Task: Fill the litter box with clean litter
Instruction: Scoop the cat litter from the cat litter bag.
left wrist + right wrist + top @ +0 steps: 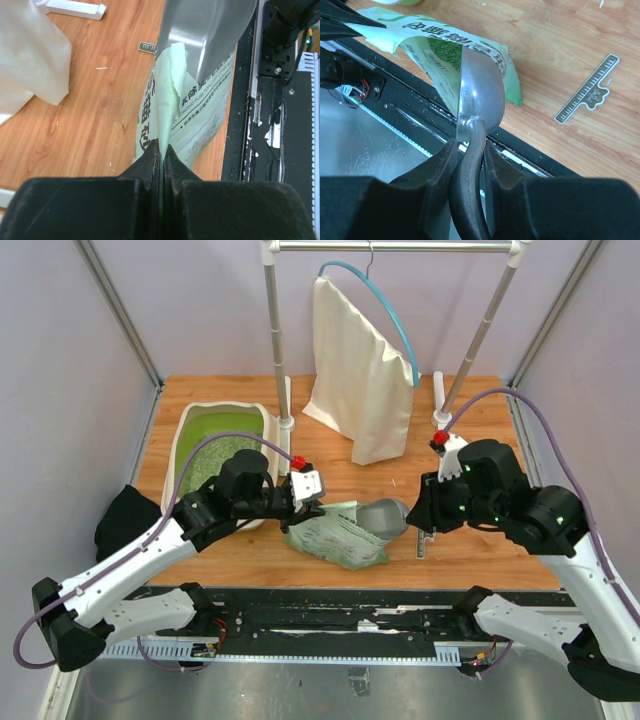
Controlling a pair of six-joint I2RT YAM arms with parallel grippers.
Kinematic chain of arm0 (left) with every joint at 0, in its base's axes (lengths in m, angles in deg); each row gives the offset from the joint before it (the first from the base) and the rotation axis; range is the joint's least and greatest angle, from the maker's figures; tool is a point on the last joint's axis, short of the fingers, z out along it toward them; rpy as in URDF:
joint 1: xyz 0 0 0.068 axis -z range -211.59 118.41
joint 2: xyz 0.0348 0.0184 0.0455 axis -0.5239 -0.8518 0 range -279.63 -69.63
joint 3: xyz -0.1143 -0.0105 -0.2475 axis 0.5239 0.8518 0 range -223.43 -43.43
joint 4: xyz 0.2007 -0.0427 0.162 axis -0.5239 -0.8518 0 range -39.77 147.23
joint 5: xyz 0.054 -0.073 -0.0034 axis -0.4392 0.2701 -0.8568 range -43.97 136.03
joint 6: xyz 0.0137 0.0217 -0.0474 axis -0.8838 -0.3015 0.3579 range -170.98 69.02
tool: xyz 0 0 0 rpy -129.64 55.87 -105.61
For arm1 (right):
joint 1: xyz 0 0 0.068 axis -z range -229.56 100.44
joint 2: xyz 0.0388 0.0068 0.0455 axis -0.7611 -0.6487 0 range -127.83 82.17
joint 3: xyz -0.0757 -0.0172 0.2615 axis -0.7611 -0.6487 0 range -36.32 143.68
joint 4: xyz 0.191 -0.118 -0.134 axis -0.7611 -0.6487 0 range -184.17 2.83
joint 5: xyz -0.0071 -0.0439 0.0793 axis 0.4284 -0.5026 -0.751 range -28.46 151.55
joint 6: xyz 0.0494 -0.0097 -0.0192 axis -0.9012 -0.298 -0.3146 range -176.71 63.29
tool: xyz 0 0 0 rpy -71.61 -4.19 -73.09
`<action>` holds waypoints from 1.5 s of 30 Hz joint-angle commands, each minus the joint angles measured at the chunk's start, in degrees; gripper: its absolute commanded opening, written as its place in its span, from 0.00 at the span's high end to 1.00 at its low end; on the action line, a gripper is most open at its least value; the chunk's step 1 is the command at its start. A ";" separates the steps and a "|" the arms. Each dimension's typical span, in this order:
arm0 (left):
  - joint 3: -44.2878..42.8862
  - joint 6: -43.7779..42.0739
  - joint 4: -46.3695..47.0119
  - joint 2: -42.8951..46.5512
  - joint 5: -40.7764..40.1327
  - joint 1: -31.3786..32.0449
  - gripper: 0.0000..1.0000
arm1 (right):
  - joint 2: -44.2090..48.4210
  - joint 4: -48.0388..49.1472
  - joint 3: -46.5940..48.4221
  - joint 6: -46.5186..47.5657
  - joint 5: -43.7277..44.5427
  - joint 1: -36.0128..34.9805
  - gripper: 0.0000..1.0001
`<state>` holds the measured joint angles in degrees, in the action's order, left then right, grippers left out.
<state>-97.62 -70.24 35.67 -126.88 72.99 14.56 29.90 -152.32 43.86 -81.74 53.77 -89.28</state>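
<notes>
Jaws of the left gripper (161, 146) pinch the green litter bag (202, 120); the right gripper (469, 150) clamps the metal scoop (479, 92) handle.

The litter box (230, 407) is a rounded-rectangular tray with a beige raised rim and a lime-green inside. It sits flat on the desk (400, 570) near the far-left corner, with its long side running roughly along the left edge. Its near end is hidden from view. The litter (205, 462) is a loose, speckled mass of pale green-grey grains. It seems to cover the middle and nearer part of the floor, leaving bare green toward the far end.
</notes>
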 commanded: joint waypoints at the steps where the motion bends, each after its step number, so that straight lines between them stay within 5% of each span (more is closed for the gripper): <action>1: -1.43 0.51 8.74 1.81 -3.98 2.06 0.99 | -1.83 -0.08 -1.20 0.74 -2.29 1.14 0.99; 12: 0.85 3.08 12.70 -0.05 -7.28 6.40 0.99 | -4.60 2.83 -7.98 0.30 0.54 1.10 0.99; 27: 6.20 8.01 16.12 -3.99 -8.40 7.21 1.00 | -15.49 38.00 -35.76 -12.63 -7.59 1.05 0.99; 37: 6.78 8.56 16.38 -3.37 -9.25 7.46 0.99 | -9.57 54.77 -43.88 -21.31 -13.59 2.61 0.99; 45: 7.34 10.67 19.11 -1.37 -8.55 7.53 0.99 | -5.34 76.84 -53.44 -36.07 -27.35 8.98 0.99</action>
<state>-90.39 -61.04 48.94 -130.99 62.74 21.47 22.92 -89.39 -6.45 -107.84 33.14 -83.53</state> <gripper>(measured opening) 0.031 0.259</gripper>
